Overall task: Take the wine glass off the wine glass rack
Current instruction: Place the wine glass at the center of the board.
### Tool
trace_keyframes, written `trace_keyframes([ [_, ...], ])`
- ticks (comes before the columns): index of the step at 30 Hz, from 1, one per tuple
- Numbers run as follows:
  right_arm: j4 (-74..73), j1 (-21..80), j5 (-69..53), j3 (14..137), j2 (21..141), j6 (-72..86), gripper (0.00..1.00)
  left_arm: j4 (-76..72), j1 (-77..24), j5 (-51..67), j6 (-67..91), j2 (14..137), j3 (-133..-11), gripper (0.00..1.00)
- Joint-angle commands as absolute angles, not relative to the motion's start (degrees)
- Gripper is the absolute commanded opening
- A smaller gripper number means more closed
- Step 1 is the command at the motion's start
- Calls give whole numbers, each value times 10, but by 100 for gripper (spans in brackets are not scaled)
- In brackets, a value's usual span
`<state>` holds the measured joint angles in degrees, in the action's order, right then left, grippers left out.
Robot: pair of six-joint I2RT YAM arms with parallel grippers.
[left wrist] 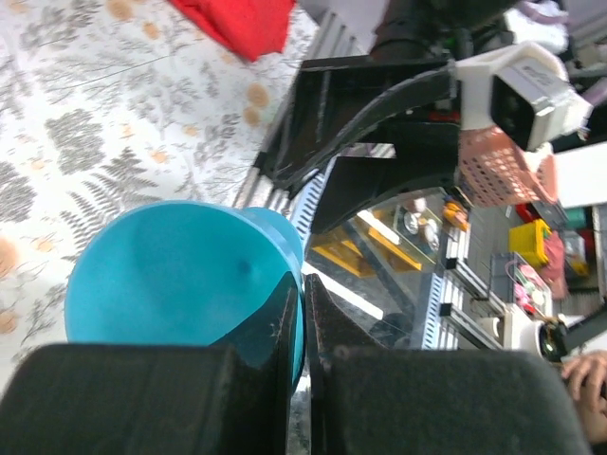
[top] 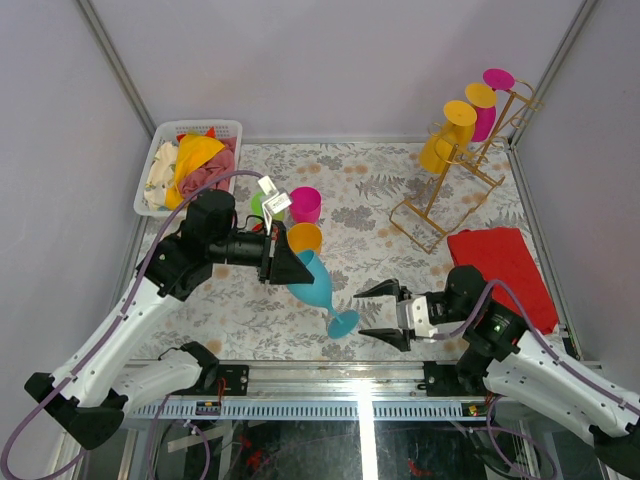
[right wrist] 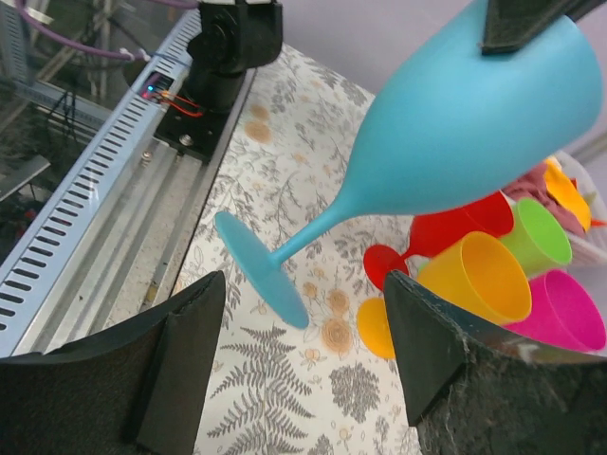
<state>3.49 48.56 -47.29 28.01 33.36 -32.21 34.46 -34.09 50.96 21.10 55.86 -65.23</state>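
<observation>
The gold wire wine glass rack (top: 432, 218) stands at the back right and carries yellow wine glasses (top: 441, 150) and magenta ones (top: 486, 112). My left gripper (top: 297, 268) is shut on the rim of a blue wine glass (top: 316, 287), holding it tilted above the table's middle with its foot (top: 343, 323) pointing to the right. In the left wrist view the jaws (left wrist: 303, 318) pinch the blue bowl's wall (left wrist: 171, 275). My right gripper (top: 360, 313) is open and empty, just right of the foot. In the right wrist view (right wrist: 303, 360) the blue glass (right wrist: 455, 123) hangs ahead.
Loose glasses lie left of centre: magenta (top: 306, 203), orange (top: 304, 237), green (top: 260, 206) and a red one (right wrist: 446, 232). A white slatted basket (top: 158, 152) of cloths stands at the back left. A red cloth (top: 505, 265) lies at the right, in front of the rack.
</observation>
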Motion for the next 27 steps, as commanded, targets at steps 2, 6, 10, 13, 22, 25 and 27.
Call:
trace_keyframes([
  [2,-10,483,-411,311,307,-323,75,405,-348,387,175,550,-671,0],
  [6,17,482,-397,298,272,-317,75,419,-379,260,182,550,-642,0],
  [10,66,483,-361,271,237,-299,78,425,-467,120,197,572,-626,0],
  [13,77,482,-321,262,228,-292,80,416,-549,-13,206,585,-617,0],
  [22,150,482,-122,245,216,-264,80,425,-625,-267,243,603,-601,0],
  [25,190,482,-63,232,206,-234,86,439,-625,-312,255,603,-593,0],
  [27,190,483,-64,231,201,-220,89,444,-624,-316,256,606,-589,0],
])
